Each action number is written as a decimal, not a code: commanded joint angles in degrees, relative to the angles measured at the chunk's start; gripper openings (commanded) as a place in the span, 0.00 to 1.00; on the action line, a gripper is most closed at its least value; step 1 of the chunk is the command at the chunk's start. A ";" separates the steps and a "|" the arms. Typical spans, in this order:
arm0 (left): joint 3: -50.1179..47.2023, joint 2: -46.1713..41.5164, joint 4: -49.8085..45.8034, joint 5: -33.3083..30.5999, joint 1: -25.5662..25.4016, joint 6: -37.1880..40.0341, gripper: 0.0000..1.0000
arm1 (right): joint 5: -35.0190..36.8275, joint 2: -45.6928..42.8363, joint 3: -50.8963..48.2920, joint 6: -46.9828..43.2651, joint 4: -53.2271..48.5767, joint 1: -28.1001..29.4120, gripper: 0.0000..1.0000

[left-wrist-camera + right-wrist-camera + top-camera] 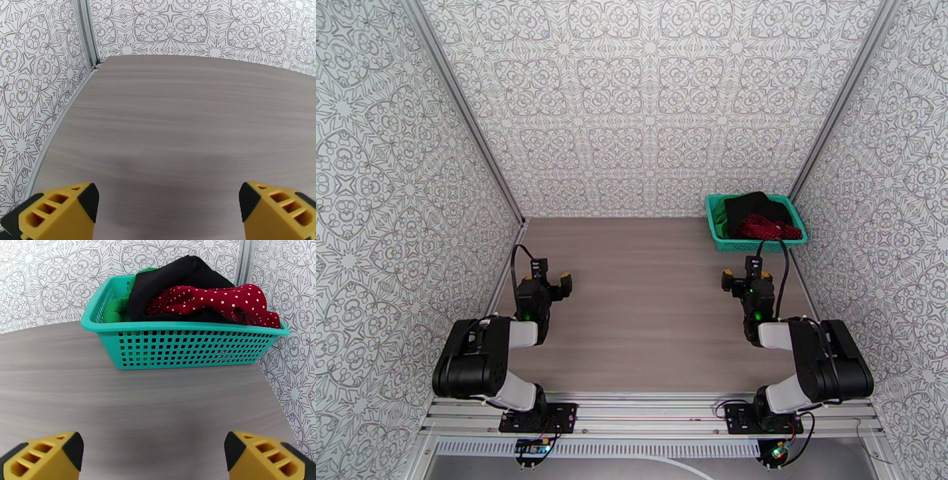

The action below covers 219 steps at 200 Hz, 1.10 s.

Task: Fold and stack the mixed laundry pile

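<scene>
From above, the teal mesh basket [757, 245] sits in the far right corner of the tabletop [640, 308]. It holds the laundry pile: a black garment [750, 207], a dark red dotted garment [769, 230] and a green garment [720, 222]. The left hand [545, 278] and right hand [747, 274] are well apart

At the left wrist, yellow fingers [59, 213] stand spread wide over bare tabletop, gripping nothing

At the right wrist, the fingers [43, 457] are equally wide and empty, with the basket just ahead. The red garment lies on the black one, and the green one is at the left
</scene>
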 commanded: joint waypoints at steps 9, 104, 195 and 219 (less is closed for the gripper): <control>0.65 0.04 0.82 0.73 0.39 0.59 0.99 | 0.10 -0.34 -0.15 0.29 -0.29 0.18 0.99; 16.27 -17.21 -37.88 -19.30 -5.75 -6.13 0.99 | 7.95 -19.90 20.39 6.55 -48.51 0.44 0.99; 43.32 -20.05 -79.94 -17.78 -26.86 -20.96 1.00 | -4.02 21.41 90.38 8.39 -100.11 -4.90 0.99; 43.67 -19.31 -80.59 -16.53 -29.97 -21.19 0.99 | -4.41 33.37 102.38 7.04 -101.45 -5.47 0.98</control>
